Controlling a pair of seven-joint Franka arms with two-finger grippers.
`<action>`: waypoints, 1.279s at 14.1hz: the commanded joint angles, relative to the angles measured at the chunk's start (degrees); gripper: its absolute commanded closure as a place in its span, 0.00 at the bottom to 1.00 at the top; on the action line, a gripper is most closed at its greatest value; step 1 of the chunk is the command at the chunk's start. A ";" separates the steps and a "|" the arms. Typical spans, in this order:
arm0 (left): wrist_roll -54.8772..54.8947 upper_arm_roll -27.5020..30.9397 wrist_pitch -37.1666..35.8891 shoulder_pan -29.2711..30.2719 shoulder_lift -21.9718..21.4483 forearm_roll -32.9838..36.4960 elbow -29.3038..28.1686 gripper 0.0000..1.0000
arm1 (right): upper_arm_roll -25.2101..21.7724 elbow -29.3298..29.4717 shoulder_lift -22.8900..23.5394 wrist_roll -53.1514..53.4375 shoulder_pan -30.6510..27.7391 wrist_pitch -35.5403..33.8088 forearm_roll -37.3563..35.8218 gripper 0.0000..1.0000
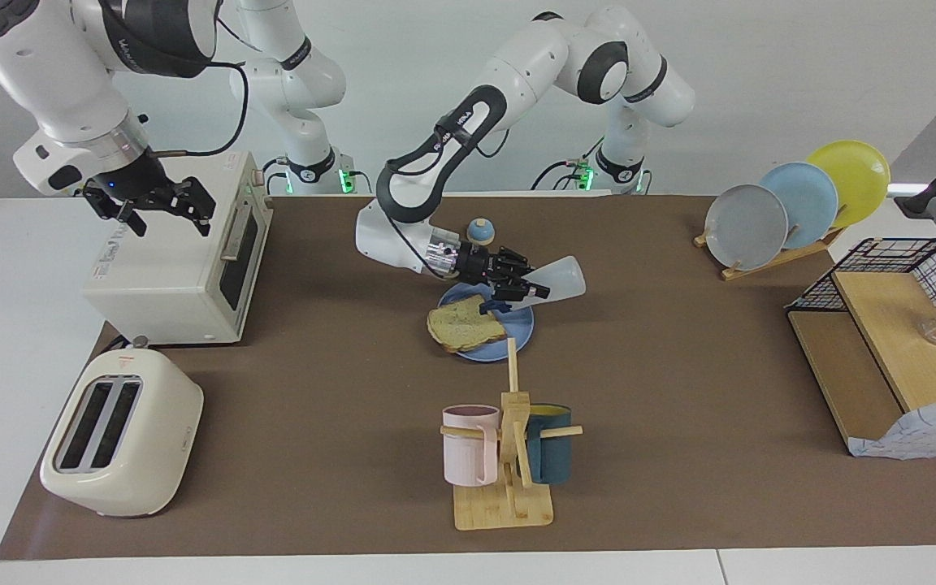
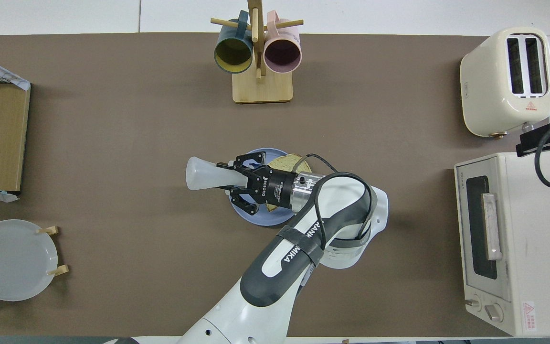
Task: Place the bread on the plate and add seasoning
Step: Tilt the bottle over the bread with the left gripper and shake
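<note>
Bread (image 1: 465, 325) lies on the blue plate (image 1: 518, 329), directly beneath the left gripper (image 1: 521, 286), whose jaws are clamped on the seasoning bottle (image 1: 561, 278), tipped nearly flat. Only the facing view shows the bottle's cap end pointing down at the plate; the overhead view hides it under the gripper (image 2: 242, 180). The right gripper (image 1: 161, 207) waits over the toaster oven (image 1: 179, 260), fingers spread and empty. A brown mat (image 1: 314, 390) covers the white table.

Counts: 1 bread slice (image 1: 465, 323), 1 blue plate (image 1: 509, 337) under it, 1 seasoning bottle (image 1: 557, 280). 3 racked plates (image 1: 793, 203), 2 mugs (image 1: 509, 443) on 1 mug tree (image 1: 514, 422). 1 toaster (image 1: 123, 431), 1 toaster oven (image 1: 184, 252), 1 bell (image 1: 480, 231), 1 wire-and-wood rack (image 1: 890, 341).
</note>
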 commanded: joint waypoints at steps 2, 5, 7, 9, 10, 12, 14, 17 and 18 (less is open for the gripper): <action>0.37 0.86 5.21 1.00 1.36 3.14 1.38 1.00 | 0.22 0.13 -0.23 -0.52 -0.55 -0.25 0.72 0.00; 0.37 0.86 7.06 3.73 1.27 5.51 0.32 1.00 | 0.39 -0.48 -0.76 -0.43 -0.11 -0.16 0.72 0.00; 0.37 0.78 6.89 4.00 1.18 6.58 0.23 1.00 | 0.39 -0.48 -0.85 -0.69 -0.11 -0.69 0.81 0.00; 0.46 0.78 5.84 2.86 1.18 5.89 0.32 1.00 | 0.39 -0.48 -0.85 -0.69 -0.11 -0.60 0.81 0.00; 0.46 0.78 4.70 1.90 1.09 5.36 0.32 1.00 | 0.39 -0.48 -0.85 -0.69 -0.11 -0.60 0.81 0.00; 0.46 0.78 3.64 -1.26 0.83 3.87 0.32 1.00 | 0.39 -0.48 -0.85 -0.69 -0.11 -0.60 0.81 0.00; 0.46 0.78 2.58 -2.50 0.74 3.16 0.32 1.00 | 0.39 -0.48 -0.85 -0.69 -0.11 -0.60 0.81 0.00; 0.37 0.78 4.07 -1.28 0.74 3.68 -0.03 1.00 | 0.39 -0.48 -0.85 -0.69 -0.11 -0.60 0.81 0.00; 0.37 0.86 5.38 0.55 0.74 4.12 -0.73 1.00 | 0.39 -0.48 -0.85 -0.69 -0.11 -0.60 0.81 0.00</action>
